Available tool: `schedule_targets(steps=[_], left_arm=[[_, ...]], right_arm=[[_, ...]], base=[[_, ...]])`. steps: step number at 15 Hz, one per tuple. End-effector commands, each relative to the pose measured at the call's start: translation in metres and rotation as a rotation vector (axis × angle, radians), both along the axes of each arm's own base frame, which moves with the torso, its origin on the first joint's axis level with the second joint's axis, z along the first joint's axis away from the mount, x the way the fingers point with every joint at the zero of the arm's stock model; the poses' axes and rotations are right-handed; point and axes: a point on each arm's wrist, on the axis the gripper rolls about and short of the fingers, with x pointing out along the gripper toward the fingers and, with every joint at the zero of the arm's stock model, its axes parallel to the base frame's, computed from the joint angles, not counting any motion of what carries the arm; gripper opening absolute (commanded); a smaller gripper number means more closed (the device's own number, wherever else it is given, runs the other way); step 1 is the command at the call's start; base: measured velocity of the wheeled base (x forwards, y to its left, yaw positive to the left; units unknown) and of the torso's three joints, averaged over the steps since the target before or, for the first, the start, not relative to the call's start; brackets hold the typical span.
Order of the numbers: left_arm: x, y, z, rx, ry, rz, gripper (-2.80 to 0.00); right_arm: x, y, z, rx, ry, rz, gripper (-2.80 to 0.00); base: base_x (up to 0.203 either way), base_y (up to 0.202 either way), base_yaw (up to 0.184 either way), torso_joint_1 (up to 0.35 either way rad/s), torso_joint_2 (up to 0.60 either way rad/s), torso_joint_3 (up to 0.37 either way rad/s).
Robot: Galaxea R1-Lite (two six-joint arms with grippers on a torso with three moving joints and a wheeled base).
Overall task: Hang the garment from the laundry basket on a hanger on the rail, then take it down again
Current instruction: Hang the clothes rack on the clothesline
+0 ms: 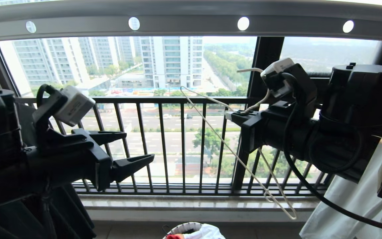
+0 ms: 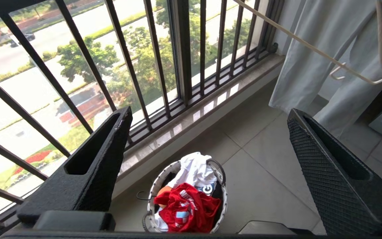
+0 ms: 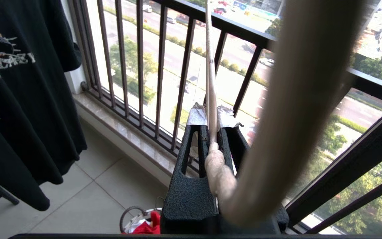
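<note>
The red garment (image 2: 187, 209) lies crumpled on top in the round white laundry basket (image 2: 223, 194) on the tiled floor. High above the basket my left gripper (image 2: 208, 114) stands wide open and empty. In the head view the left gripper (image 1: 139, 146) points toward the balcony bars. My right gripper (image 1: 232, 117) is shut on the thin cream hanger (image 1: 289, 215), which slants down below it. The right wrist view shows the right gripper (image 3: 211, 114) pinching the hanger's wire (image 3: 210, 79). The grey rail (image 1: 191, 20) with round holes runs overhead.
A black balcony railing (image 1: 177, 146) and a stone sill close off the front. A black T-shirt (image 3: 22, 116) hangs at the left and a pale cloth (image 1: 353, 199) at the right. A white garment (image 2: 194, 169) also sits in the basket.
</note>
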Motion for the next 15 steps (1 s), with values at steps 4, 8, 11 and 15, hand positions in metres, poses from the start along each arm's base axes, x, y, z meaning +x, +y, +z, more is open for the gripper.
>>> schedule_targets(steps=[4, 8, 11, 15], left_arm=[[-0.064, 0.025, 0.054, -0.019, 0.123, -0.027, 0.0], [-0.085, 0.036, 0.072, -0.077, 0.069, -0.022, -2.8], [-0.092, 0.04, 0.084, -0.114, 0.057, -0.012, -2.8], [-0.102, 0.045, 0.091, -0.151, 0.042, -0.005, -2.8]], right_arm=[[-0.015, -0.006, 0.014, -0.028, 0.027, -0.026, -2.8], [-0.03, -0.017, 0.023, -0.042, 0.041, -0.035, -2.8], [-0.03, -0.018, 0.032, -0.041, 0.034, -0.07, -2.8], [-0.029, -0.01, 0.048, -0.053, 0.039, -0.091, -2.8]], base=[[0.0, 0.0, 0.0, 0.0, 0.0, 0.0], [0.0, 0.0, 0.0, 0.0, 0.0, 0.0], [0.0, 0.0, 0.0, 0.0, 0.0, 0.0], [0.0, 0.0, 0.0, 0.0, 0.0, 0.0]])
